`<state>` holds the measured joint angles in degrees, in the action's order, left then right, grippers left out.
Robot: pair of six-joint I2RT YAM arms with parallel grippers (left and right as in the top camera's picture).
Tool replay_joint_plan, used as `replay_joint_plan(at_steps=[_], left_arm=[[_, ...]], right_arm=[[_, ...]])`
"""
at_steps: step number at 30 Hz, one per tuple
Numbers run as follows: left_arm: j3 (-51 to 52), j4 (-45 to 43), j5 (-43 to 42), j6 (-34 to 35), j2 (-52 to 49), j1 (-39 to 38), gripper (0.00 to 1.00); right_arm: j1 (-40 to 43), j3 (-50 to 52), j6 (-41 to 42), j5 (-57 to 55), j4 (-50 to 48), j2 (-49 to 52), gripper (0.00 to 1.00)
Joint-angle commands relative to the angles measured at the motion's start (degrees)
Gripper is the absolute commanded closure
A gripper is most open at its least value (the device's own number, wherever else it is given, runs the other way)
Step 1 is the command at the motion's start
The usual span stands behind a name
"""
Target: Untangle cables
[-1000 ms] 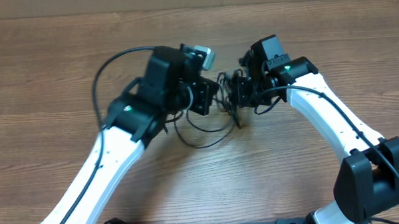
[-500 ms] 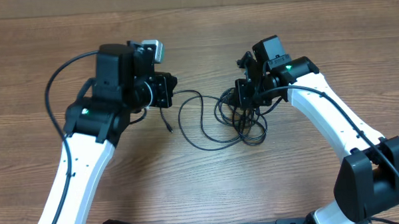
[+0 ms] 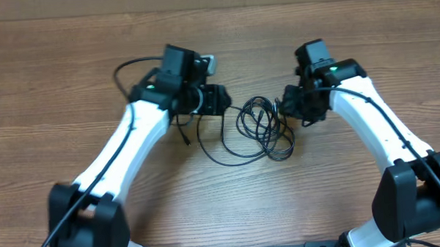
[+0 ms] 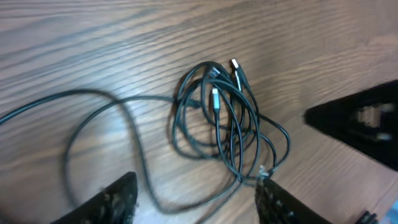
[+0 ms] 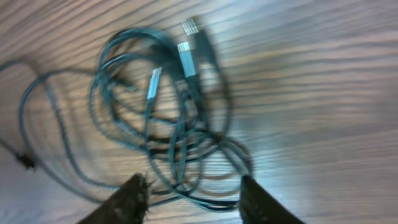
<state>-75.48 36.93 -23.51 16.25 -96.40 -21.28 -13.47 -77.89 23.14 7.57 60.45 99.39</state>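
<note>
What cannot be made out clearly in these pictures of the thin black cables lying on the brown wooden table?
1. Right wrist view: motion blur smears the thin black cables; which strand lies over which is unreadable.
2. Overhead view: the small plug ends are too small to tell apart.
3. Left wrist view: one loose strand runs off the left edge, so its end is cut off.

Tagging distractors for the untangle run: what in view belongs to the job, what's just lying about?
Job: bundle of thin black cables with pale plug tips; open left gripper; open right gripper.
Just there: brown wooden table; thick black wires along the white arms.
</note>
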Motion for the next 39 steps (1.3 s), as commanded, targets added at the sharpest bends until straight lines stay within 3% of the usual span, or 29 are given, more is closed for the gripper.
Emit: replay_joint_plan(at_steps=[1, 11, 16, 21, 27, 28, 33, 39], left_arm=[[-0.7, -5.1, -0.9, -3.2, -6.1, -3.4, 0.37], [-0.8, -19.1, 0.1, -4.7, -20.3, -7.4, 0.34], [-0.7, -19.2, 3.2, -4.9, -22.4, -7.6, 0.34], [-0.7, -18.3, 2.5, -4.9, -22.8, -9.2, 0.45], [-0.7, -16.2, 4.7, -4.9, -24.3, -12.7, 0.44], [-0.7, -15.9, 4.7, -4.9, -24.3, -13.0, 0.48], [-0.8, -15.7, 4.4, -4.9, -23.3, -13.2, 0.96], [-0.9, -14.6, 4.4, -4.9, -17.1, -10.8, 0.96]], right_arm=[[3.4, -0.1, 2.4, -0.9, 0.8, -0.4, 0.52], [6.2, -0.1, 1.9, 1.5, 3.3, -0.4, 0.49], [6.2, -0.1, 1.9, 1.5, 3.3, -0.4, 0.49], [6.2, -0.1, 1.9, 1.5, 3.3, -0.4, 0.49], [6.2, -0.1, 2.0, 1.5, 3.4, -0.4, 0.49], [6.2, -0.1, 2.0, 1.6, 3.4, -0.4, 0.49], [6.1, -0.1, 1.9, 1.6, 3.4, -0.4, 0.49], [6.1, -0.1, 1.0, 5.3, 3.5, -0.4, 0.49]])
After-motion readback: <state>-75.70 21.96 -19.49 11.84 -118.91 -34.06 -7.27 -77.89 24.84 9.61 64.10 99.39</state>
